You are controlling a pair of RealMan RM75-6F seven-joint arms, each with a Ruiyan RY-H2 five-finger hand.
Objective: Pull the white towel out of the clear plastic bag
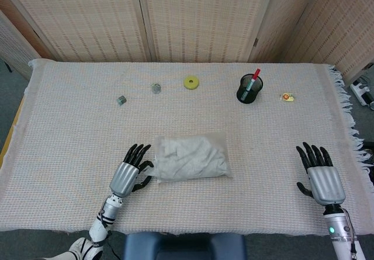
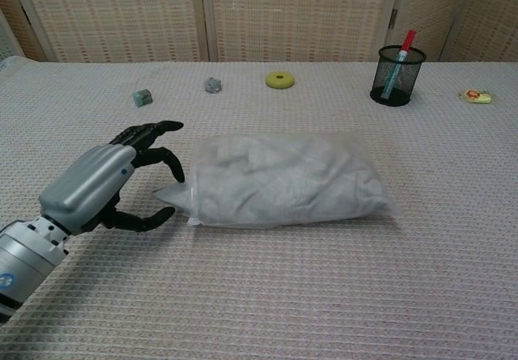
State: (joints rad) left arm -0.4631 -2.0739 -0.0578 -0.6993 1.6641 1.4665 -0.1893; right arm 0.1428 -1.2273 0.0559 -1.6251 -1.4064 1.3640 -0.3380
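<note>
A clear plastic bag (image 1: 193,158) (image 2: 283,180) lies in the middle of the table with the crumpled white towel (image 1: 190,159) (image 2: 275,184) inside it, its mouth pointing left. My left hand (image 1: 130,171) (image 2: 109,184) hovers at that left end, fingers spread around the protruding corner, holding nothing. My right hand (image 1: 318,174) is far to the right near the table's front edge, fingers spread and empty; the chest view does not show it.
Along the back of the table stand a black mesh pen cup (image 1: 250,89) with a red pen, a yellow ring (image 1: 191,82), two small grey blocks (image 1: 121,100) (image 1: 156,88) and a small yellow item (image 1: 287,97). Wicker screens stand behind.
</note>
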